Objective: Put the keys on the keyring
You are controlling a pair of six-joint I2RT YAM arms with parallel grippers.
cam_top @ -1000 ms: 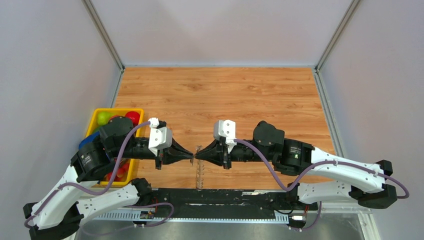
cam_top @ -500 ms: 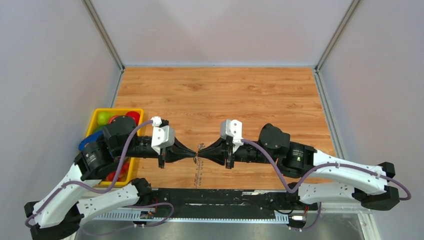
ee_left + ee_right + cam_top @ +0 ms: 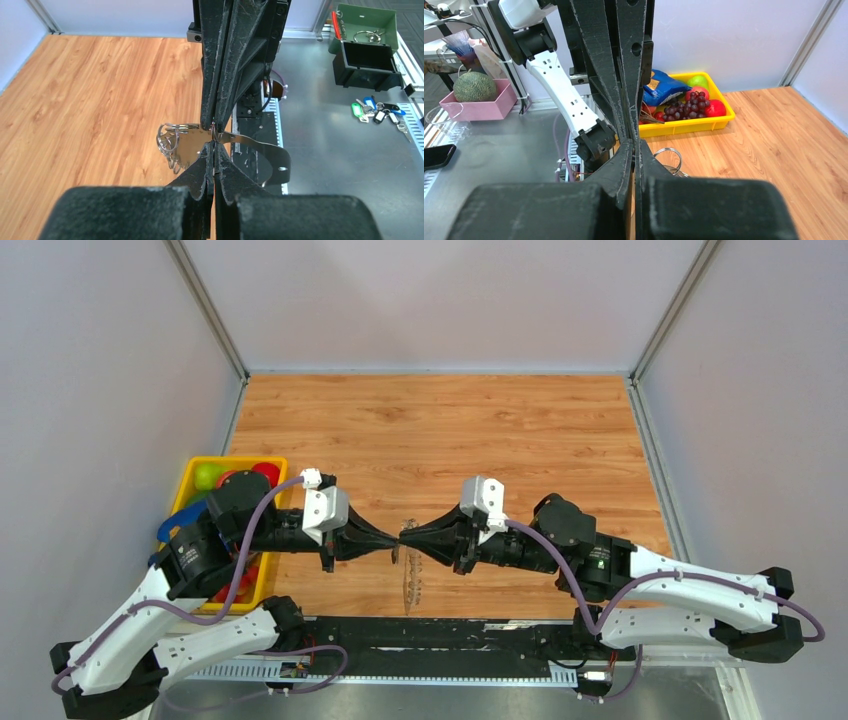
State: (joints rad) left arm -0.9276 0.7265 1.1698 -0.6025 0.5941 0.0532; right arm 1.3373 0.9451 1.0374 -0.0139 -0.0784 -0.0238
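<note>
In the top view my left gripper [image 3: 393,543] and right gripper [image 3: 407,537] meet tip to tip over the near part of the table, both shut. The keyring [image 3: 410,578], a thin grey strip fringed with small silvery rings, hangs just below the tips. In the left wrist view my left gripper [image 3: 213,145] pinches the strip [image 3: 272,150], with a bunch of small rings [image 3: 169,142] to its left. In the right wrist view my right gripper [image 3: 633,143] is shut on the thin metal keyring. A ring [image 3: 670,156] shows beside it.
A yellow bin [image 3: 190,480] of fruit stands at the left table edge, also seen in the right wrist view [image 3: 704,122]. Off the table are a green box [image 3: 367,20], a black box [image 3: 367,57], coloured key tags [image 3: 380,111] and a pink box [image 3: 479,107] with a melon.
The meeting point of the two grippers has shifted right and slightly up. The left arm reached further, the right arm drew back, and the hanging keyring moved right with them.
</note>
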